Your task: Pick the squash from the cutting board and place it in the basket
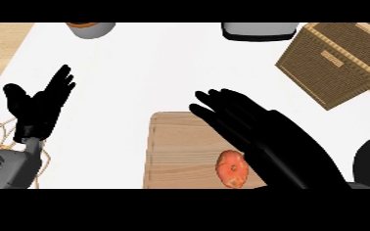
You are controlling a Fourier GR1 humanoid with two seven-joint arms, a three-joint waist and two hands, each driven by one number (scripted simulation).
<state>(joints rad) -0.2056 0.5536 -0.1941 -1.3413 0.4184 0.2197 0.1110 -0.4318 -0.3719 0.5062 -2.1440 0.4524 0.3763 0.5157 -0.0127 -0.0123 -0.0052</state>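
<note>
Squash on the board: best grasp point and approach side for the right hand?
Grip the squash across its rounded body, probably from above and from the right. It lies low on the cutting board near the front right corner, with no stem or handle showing. The right hand hovers open beside it; the basket sits far right. The left hand rests open at the left.

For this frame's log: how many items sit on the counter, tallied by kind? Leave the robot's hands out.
Vegetables: 1, the orange squash
Boards: 1, the wooden cutting board
Baskets: 1, the woven basket
Grey containers cut off by the top edge: 2, a grey pot and a grey vessel
Total: 5
</note>
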